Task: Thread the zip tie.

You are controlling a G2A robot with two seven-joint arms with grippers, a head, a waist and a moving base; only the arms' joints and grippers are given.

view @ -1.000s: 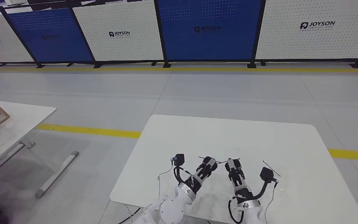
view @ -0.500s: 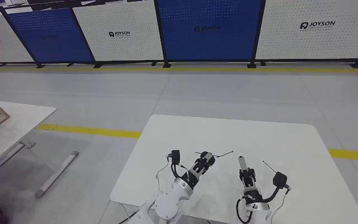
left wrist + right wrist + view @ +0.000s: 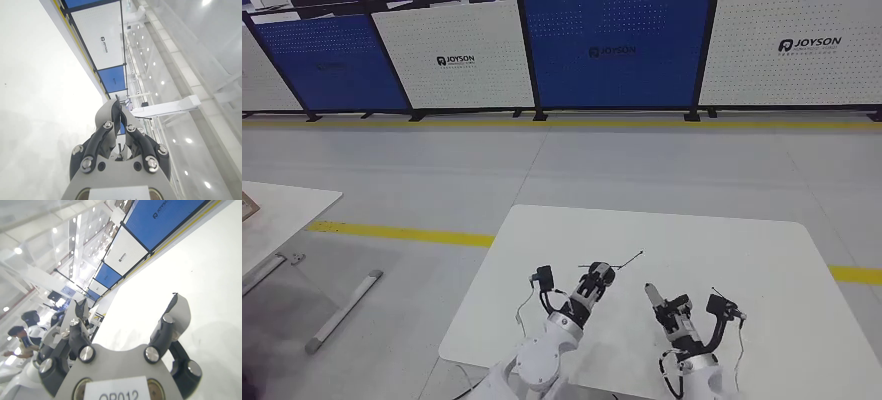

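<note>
a: how far along is the threading?

b: top view: my left gripper is pinched on the zip tie, near the front of the table. the tie is bent round, with its end sticking up to the right. my right gripper sits near it, apart.

a: and the wrists?

b: left wrist: jaws pressed together, and the tie is too thin to make out. right wrist: jaws spread wide, holding nothing. i judge the tie picked up and the tail already through the head.
</note>
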